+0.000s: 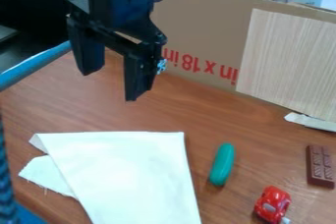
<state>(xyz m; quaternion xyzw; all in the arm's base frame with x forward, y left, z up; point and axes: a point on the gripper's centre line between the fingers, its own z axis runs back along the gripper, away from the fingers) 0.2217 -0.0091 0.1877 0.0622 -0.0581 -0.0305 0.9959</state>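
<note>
White cloth (131,174) folded on a table, open gripper above

Cloth lies nearest the camera, spread on a brown wooden table (203,115) and running off the bottom edge of the view. It is folded over itself; a frayed flap (46,175) pokes out at its left side. Above and behind it hangs the black gripper (113,85), its two fingers spread wide with nothing between them, touching nothing. To the right of the cloth are a green toy (223,164), a red toy car (272,203) and a brown chocolate bar (320,166). Cardboard (197,26) stands along the back.

The cloth looks light, limp and hard to damage, likely to sag or unfold when raised. A flat stretch would offer little to pinch; the loose flap or the layered fold beside it looks like the better hold, taken deep enough to catch both layers.
</note>
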